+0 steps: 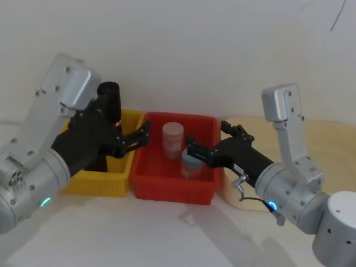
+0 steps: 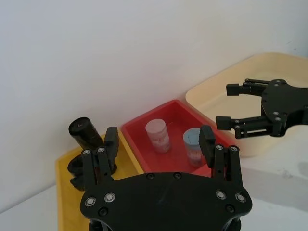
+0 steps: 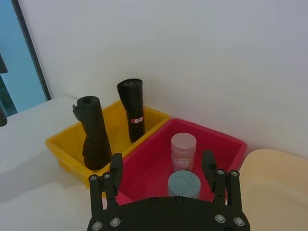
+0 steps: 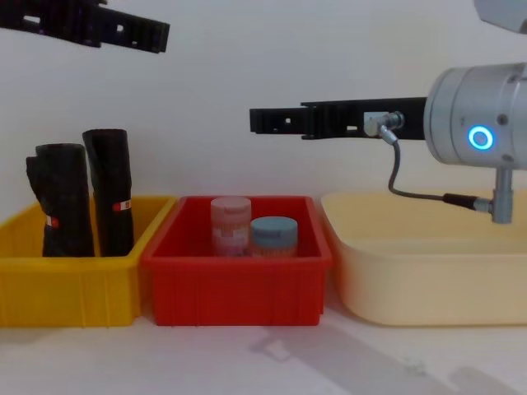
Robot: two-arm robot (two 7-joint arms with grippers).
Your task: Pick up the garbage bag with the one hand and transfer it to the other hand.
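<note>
The garbage bag [image 4: 62,202], a short thick black roll with a small red label, stands upright at the left end of the yellow bin [image 4: 66,288], beside a taller, slimmer black roll [image 4: 111,189]. The right wrist view shows the garbage bag [image 3: 94,132] left of the taller roll [image 3: 132,108]. My left gripper [image 1: 142,136], on the arm with the green ring, hovers open and empty above the yellow bin's right end. It sits high in the chest view as the left gripper [image 4: 123,33]. My right gripper [image 1: 208,136], on the arm with the blue ring, hangs open over the red bin [image 1: 167,189].
The red bin holds a pinkish jar [image 4: 230,222] and a blue-lidded jar [image 4: 273,234]. A cream tray [image 4: 428,280] stands to its right. All three containers sit in a row against a white wall.
</note>
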